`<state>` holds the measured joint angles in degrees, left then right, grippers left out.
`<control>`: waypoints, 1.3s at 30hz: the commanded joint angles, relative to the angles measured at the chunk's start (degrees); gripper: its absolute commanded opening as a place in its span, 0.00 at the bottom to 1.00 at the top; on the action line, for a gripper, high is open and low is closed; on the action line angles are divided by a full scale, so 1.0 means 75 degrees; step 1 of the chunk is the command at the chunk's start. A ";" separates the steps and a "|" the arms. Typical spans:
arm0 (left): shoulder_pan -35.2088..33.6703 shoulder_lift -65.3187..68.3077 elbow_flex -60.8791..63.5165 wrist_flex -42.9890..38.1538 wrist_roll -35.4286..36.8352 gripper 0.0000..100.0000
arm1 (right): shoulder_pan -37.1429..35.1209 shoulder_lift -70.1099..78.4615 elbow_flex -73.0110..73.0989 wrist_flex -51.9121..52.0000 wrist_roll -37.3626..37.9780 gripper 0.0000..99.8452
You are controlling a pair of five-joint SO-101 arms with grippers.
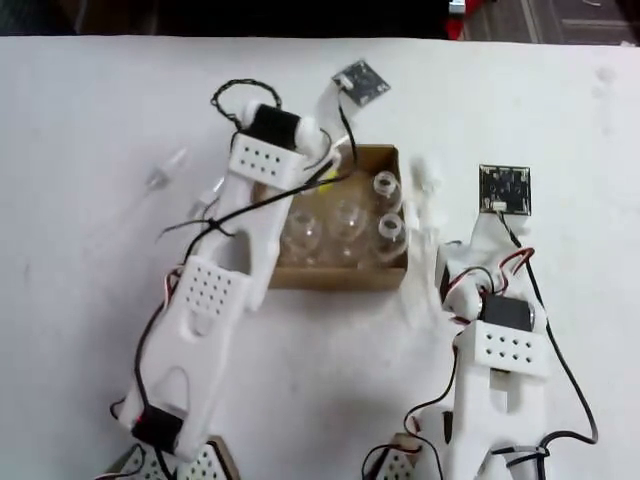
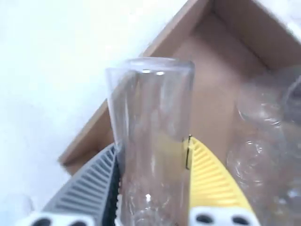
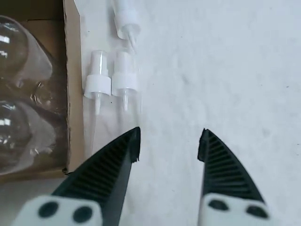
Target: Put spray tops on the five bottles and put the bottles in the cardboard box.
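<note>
Left tool (image 2: 151,145), bottle (image 2: 150,94) at box (image 2: 207,56) edge

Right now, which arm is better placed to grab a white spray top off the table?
Right. The right gripper hangs open near the white plastic spray tops lying by the brown cardboard box; the left gripper is shut on a clear cylindrical bottle.

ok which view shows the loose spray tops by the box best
The right wrist view: three spray tops lie plainly on the table beside the cardboard box. The high view gives them as faint white shapes only.
</note>
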<state>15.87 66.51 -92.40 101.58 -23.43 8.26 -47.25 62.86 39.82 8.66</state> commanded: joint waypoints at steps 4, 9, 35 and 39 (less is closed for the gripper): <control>-0.0850 -0.2479 -0.0246 0.0105 0.0762 0.08 | 0.0018 -0.0147 -0.0047 -0.0158 -0.0023 0.18; -0.1834 -0.4050 -0.0059 0.0117 0.2473 0.08 | 0.0018 -0.0147 -0.0047 -0.0158 -0.0023 0.18; -0.4847 -1.1974 1.3738 -0.2579 0.5509 0.08 | 0.0158 -0.0229 0.0211 -0.0651 -0.0035 0.18; -0.4859 -1.1950 1.4816 -0.2966 0.5509 0.08 | 0.0416 -0.0193 0.0363 -0.0475 -0.0105 0.18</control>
<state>-19.47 -22.64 12.48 82.68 17.01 10.29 -47.87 65.58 35.69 8.57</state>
